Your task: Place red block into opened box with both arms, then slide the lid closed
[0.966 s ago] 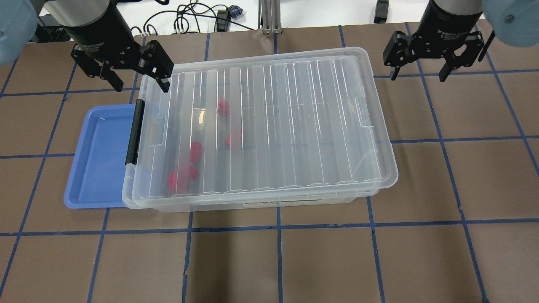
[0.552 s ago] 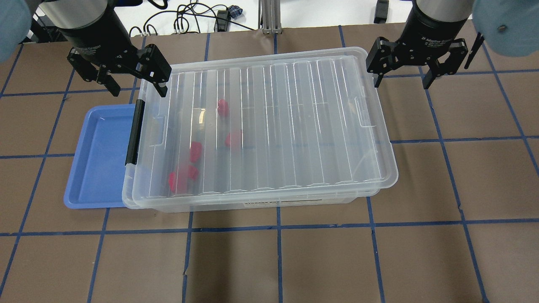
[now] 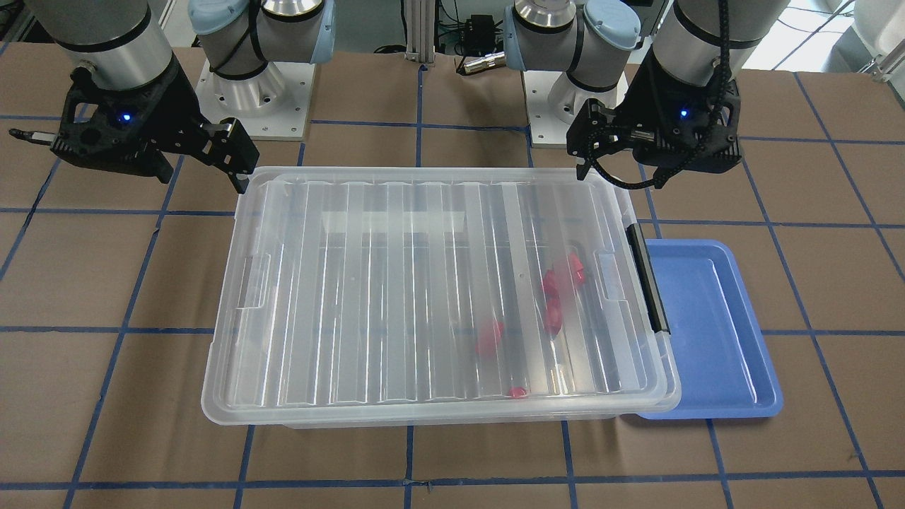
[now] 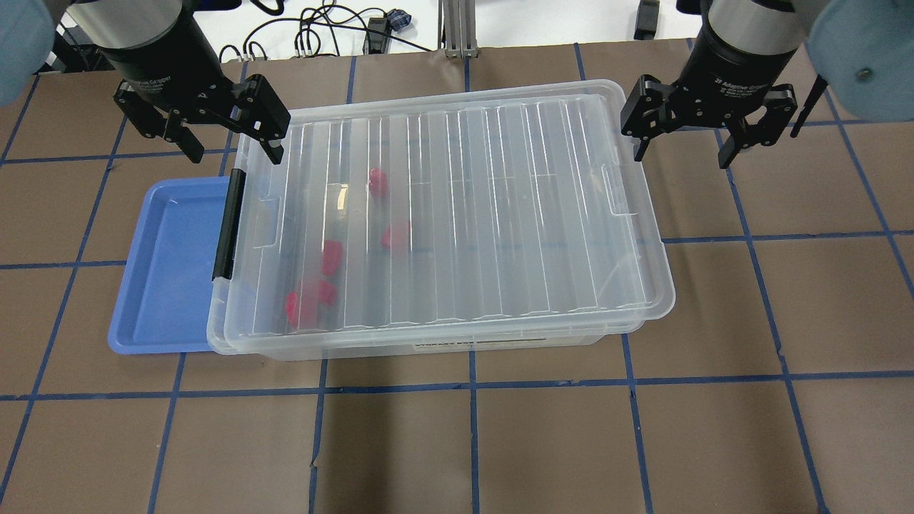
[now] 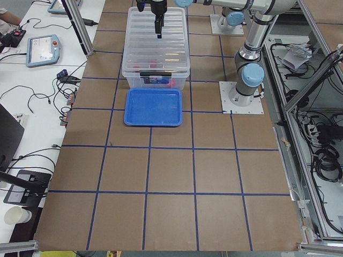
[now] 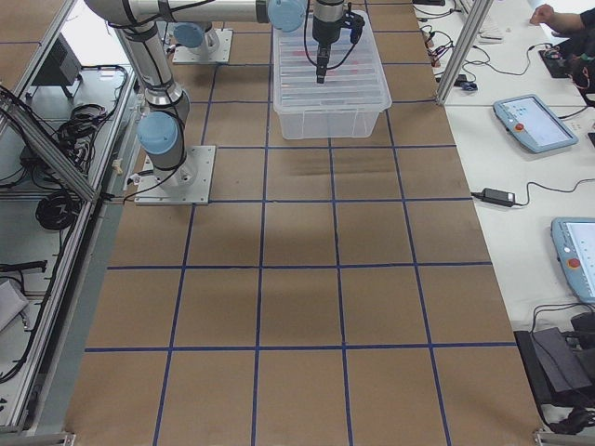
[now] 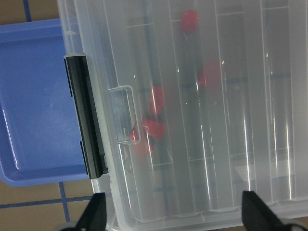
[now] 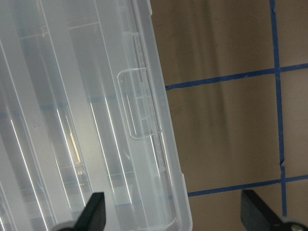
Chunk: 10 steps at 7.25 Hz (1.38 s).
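Covering the box [image 4: 357,350], the lid [image 4: 485,214] lies flat, ribs running 12 to 6 o'clock in the overhead view. The box rim shows just past the lid's edge at the 9 o'clock end, by the black latch bar [image 4: 227,225].

Several red blocks [image 4: 395,235] sit inside the box, seen through the lid, all in its 9 o'clock half. A blue tray [image 4: 164,271] lies on the tabletop [image 4: 714,428] at 9 o'clock of the box, beside that end.

Left end effector [image 4: 234,155]: at the lid's 10 o'clock corner, fingers spread wide, holding nothing. One finger is over the lid corner, the other over the tabletop. Contact with the lid: none.

Right end effector [image 4: 680,157]: at the lid's 2 o'clock corner, fingers likewise spread and empty, just outside the lid's edge.
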Each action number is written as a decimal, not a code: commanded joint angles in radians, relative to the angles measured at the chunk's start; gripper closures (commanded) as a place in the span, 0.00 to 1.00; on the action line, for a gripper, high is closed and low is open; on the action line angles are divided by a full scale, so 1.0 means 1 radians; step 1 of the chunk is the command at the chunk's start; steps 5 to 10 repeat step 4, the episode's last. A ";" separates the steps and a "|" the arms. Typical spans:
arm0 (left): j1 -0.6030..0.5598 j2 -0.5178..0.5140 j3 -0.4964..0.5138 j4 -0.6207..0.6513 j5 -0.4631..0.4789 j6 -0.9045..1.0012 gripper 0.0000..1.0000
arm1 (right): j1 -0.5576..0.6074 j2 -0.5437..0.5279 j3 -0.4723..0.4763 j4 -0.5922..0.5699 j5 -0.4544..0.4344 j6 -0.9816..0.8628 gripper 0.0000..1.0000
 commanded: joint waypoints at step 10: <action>-0.002 0.003 0.000 0.004 -0.002 -0.012 0.00 | 0.000 -0.013 0.005 -0.001 0.000 0.003 0.00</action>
